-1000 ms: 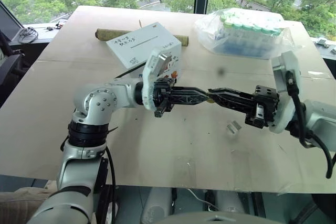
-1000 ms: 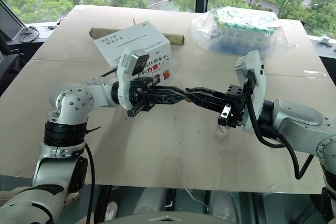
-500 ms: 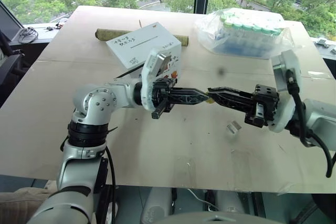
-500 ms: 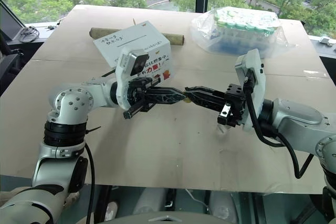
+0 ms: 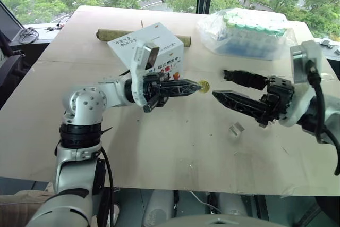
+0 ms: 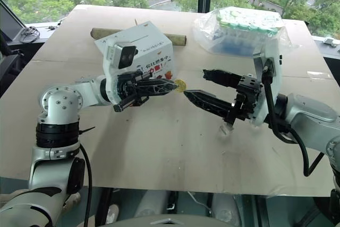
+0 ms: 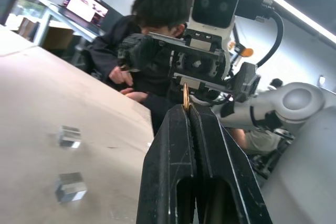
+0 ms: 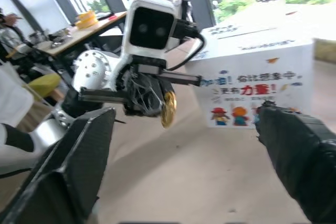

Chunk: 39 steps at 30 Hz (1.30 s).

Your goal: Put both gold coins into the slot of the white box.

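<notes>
From the head views, the left claw [image 5: 200, 85] is pinched tight on a gold coin [image 5: 204, 85], which sticks out past its tips in the air above the table [image 5: 159, 147]. The right claw [image 5: 219, 83] is spread wide, just beside the coin and not touching it. The white box [image 5: 151, 46] sits behind the left arm, with its thin dark slot [image 5: 146, 41] on top. A brown tube [image 5: 109, 34] lies behind the box. A bag of green-capped bottles [image 5: 247, 33] sits farther back on the right. A small clear block [image 5: 235, 129] lies on the table under the right arm.

In the left wrist view, the two black fingers [image 7: 176, 145] press together and the coin [image 7: 185, 97] stands on edge between their tips. Two clear blocks [image 7: 69, 136] lie on the table. A person [image 7: 142, 51] sits behind.

In the right wrist view, the two black fingers [image 8: 79, 150] stand far apart. Between them the coin [image 8: 168, 108] hangs from the left claw [image 8: 167, 103], in front of the box [image 8: 252, 82].
</notes>
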Motion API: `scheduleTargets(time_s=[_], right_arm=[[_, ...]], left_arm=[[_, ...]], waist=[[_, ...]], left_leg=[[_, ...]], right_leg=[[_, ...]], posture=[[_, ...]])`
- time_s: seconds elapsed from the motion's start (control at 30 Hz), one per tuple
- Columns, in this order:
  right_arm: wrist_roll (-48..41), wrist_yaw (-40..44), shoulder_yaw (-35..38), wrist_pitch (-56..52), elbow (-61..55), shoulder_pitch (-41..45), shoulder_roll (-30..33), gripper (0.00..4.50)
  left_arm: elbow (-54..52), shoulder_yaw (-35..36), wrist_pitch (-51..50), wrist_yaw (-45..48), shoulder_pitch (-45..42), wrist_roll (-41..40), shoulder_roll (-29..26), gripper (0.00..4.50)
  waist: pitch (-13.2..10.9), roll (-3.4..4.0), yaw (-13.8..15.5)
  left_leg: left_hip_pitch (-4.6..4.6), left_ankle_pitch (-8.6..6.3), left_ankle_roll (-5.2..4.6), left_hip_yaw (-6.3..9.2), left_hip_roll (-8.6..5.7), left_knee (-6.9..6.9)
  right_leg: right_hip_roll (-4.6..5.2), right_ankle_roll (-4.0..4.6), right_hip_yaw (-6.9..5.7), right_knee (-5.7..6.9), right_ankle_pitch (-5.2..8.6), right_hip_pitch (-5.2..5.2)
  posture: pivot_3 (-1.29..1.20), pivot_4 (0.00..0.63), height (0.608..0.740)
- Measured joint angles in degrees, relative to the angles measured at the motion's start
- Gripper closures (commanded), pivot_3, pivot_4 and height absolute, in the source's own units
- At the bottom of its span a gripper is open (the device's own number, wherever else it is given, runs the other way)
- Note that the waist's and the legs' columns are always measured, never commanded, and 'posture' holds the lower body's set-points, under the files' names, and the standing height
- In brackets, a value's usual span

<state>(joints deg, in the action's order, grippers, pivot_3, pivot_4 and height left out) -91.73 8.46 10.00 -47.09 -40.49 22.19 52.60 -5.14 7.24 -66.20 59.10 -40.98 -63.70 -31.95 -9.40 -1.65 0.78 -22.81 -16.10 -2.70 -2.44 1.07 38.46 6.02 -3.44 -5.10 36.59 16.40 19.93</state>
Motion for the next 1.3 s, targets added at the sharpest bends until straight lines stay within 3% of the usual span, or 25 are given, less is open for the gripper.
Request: scheduleTargets(time_s=[0.17,0.3,0.47,0.6,0.8,1.3], right_arm=[[12.0,6.4,0.2,1.3,-4.4,-2.2,2.2,0.08],[18.1,7.4,2.5,2.7,-6.2,-4.2,2.9,0.08],[20.4,7.4,3.4,3.2,-6.8,-4.6,3.0,0.08],[22.2,7.6,3.2,3.7,-7.0,-4.5,2.4,0.08],[24.5,8.0,2.1,3.9,-7.5,-5.3,1.1,0.08],[25.4,6.6,2.1,4.9,-10.4,-6.5,0.0,0.08]], left_arm=[[1.9,2.6,3.5,-3.7,-3.9,3.7,-4.3,4.50],[9.5,4.1,9.8,-3.8,-11.9,11.1,-11.9,4.50],[24.7,-1.3,20.8,3.4,-18.0,23.9,-18.1,4.50],[43.6,-8.0,31.9,8.8,-26.3,36.3,-17.8,4.50],[61.0,-11.1,41.0,14.7,-33.4,46.0,-15.1,4.50],[68.6,-11.7,45.1,21.3,-37.5,54.4,-12.1,4.50]], waist=[[0.0,-0.01,0.1],[0.0,-0.04,0.0],[0.0,-0.05,0.1],[-0.1,-0.24,0.4],[-0.1,-0.33,0.0],[-0.1,-0.39,0.0]], left_leg=[[0.00,0.00,0.00,0.00,0.00,-0.01],[0.00,0.00,0.01,-0.06,-0.02,-0.05],[-0.02,0.01,0.02,-0.15,-0.03,-0.11],[-0.21,0.01,0.01,-0.16,-0.09,-0.04],[-0.99,0.02,0.01,-0.20,-0.10,0.10],[-0.98,0.02,0.00,-0.02,-0.07,0.19]], right_leg=[[-0.02,0.00,0.00,-0.01,0.00,0.00],[-0.02,-0.01,-0.01,-0.05,0.00,0.02],[-0.03,-0.02,-0.01,-0.02,0.01,0.14],[-0.03,-0.03,-0.06,-0.01,0.00,0.23],[-0.02,-0.03,-0.27,0.23,0.00,0.92],[0.02,-0.03,-0.34,0.29,0.00,0.90]], posture=[[0.00,0.150,0.740],[0.00,0.150,0.740],[0.00,0.150,0.740],[0.00,0.150,0.740],[0.00,0.150,0.740],[0.00,0.150,0.740]])
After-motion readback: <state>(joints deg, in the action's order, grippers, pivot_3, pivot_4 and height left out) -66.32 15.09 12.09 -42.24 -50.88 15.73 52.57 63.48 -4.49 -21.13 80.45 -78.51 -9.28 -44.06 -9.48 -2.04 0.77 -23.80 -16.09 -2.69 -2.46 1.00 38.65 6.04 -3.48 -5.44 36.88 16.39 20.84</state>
